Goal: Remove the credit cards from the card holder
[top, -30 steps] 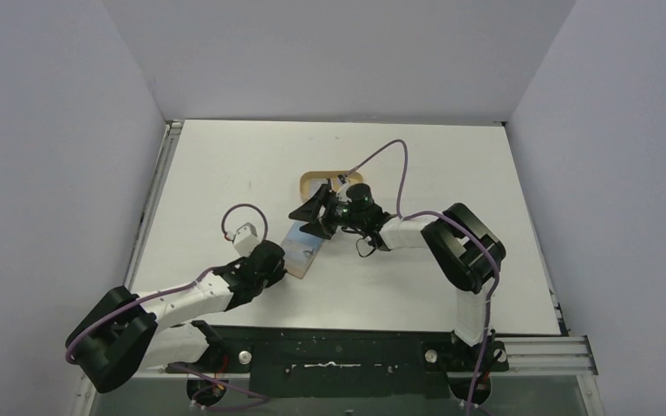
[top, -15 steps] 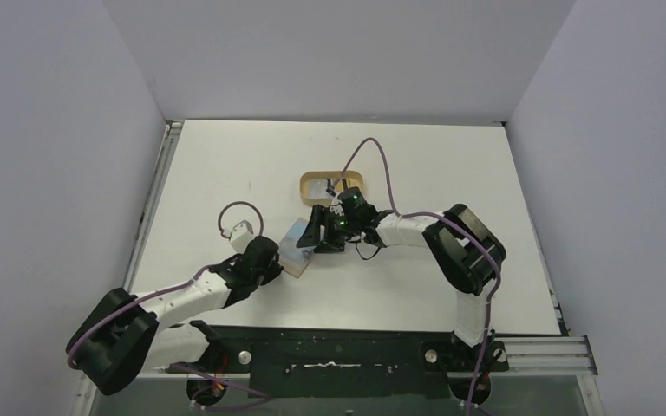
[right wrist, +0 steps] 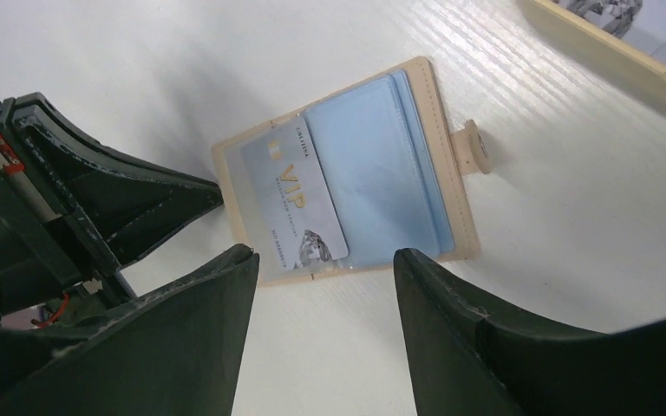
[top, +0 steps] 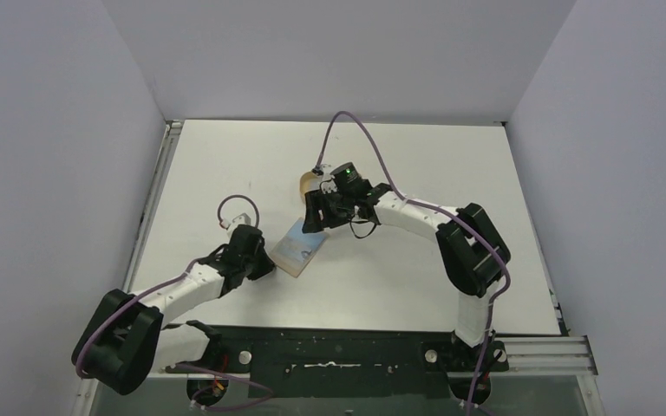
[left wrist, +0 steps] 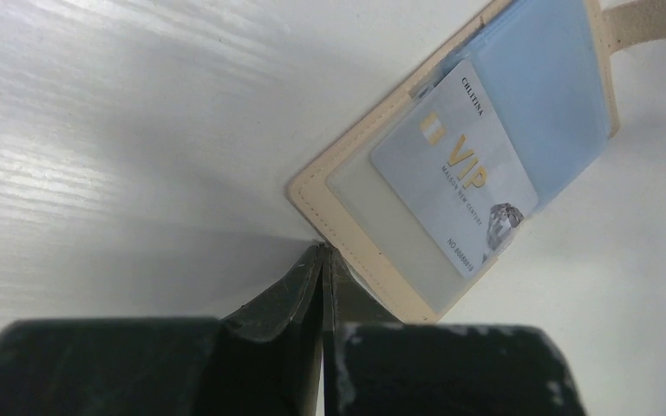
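The tan card holder [top: 298, 250] lies open and flat on the white table. A light blue credit card [right wrist: 295, 195] printed "VIP" sticks partly out of a clear pocket, beside pale blue sleeves [right wrist: 373, 173]. The closing tab [right wrist: 473, 152] points away from the left arm. My left gripper [left wrist: 323, 251] is shut, and its tips touch the holder's [left wrist: 312, 186] edge near one corner. My right gripper [right wrist: 323, 254] hovers open just short of the holder [right wrist: 447, 173], with nothing between its fingers. No yellow-orange card shows.
An oval tan tray [top: 309, 182] sits just behind the right gripper, and its rim [right wrist: 607, 56] crosses the top right of the right wrist view. Something with a grey print lies inside it. The left gripper's closed fingers [right wrist: 152, 204] reach in from the left.
The right gripper has turned and come down a little beside the holder. The left arm has shifted left. The holder now lies uncovered between the two grippers.
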You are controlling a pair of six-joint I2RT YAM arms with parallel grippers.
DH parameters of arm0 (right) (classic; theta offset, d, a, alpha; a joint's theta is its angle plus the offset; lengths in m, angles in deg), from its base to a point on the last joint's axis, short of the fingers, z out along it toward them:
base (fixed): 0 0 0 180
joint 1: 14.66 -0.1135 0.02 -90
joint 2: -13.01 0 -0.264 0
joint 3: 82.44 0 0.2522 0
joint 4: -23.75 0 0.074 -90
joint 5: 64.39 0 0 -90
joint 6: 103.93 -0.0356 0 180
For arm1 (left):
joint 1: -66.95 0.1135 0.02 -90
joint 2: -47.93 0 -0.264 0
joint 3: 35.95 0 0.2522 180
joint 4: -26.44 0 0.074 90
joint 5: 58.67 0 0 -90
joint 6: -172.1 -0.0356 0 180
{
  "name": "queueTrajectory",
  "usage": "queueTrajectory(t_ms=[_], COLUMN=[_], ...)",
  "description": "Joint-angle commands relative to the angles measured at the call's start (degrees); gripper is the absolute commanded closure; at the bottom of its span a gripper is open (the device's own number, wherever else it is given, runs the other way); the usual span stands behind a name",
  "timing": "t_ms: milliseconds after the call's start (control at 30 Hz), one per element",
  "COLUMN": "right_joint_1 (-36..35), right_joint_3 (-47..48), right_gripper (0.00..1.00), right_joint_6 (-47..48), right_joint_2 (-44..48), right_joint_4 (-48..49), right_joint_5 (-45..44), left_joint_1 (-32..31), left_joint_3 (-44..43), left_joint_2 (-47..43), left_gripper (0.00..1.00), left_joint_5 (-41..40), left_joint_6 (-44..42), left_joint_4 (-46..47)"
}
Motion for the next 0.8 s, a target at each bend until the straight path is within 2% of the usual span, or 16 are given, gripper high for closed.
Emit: queueTrajectory(t_ms=[0, 300, 333, 400, 433, 500, 600, 767], right_joint_1=[-0.13, -0.01, 0.08, 0.10, 0.10, 0.01, 0.02, -0.17], right_joint_3=[4.03, 7.25, 7.55, 7.97, 8.12, 8.11, 7.74, 6.86], right_gripper=[0.41, 0.43, 0.43, 0.43, 0.43, 0.43, 0.43, 0.43], right_joint_6=[6.30, 8.03, 8.07, 8.06, 8.05, 7.78, 7.38, 7.02], right_joint_2=[-3.62, -9.59, -10.09, -10.98, -11.17, -11.43, -11.78, -12.00], right_joint_4=[-1.77, 0.49, 0.62, 0.82, 0.95, 1.50, 2.23, 3.46], right_joint_5=[3.43, 7.67, 8.06, 8.83, 9.13, 9.77, 10.91, 13.31], left_joint_1=[3.81, 6.54, 6.65, 6.67, 6.70, 6.66, 6.56, 6.45], left_joint_3=[-1.96, -2.69, -2.52, -1.64, -0.72, 1.25, 4.47, 8.51], left_joint_2=[1.69, 0.00, -0.21, -1.13, -1.81, -3.73, -7.18, -9.26], left_gripper=[1.00, 1.00, 0.96, 0.67, 0.57, 0.46, 0.40, 0.39], left_joint_5=[6.92, 8.62, 8.62, 10.74, 11.26, 11.84, 11.97, 11.27], left_joint_6=[-5.51, -6.75, -6.47, -5.11, -4.12, -1.88, 1.82, 7.45], left_joint_4=[1.55, -0.39, -0.29, 0.62, 1.63, 3.44, 5.76, 10.23])
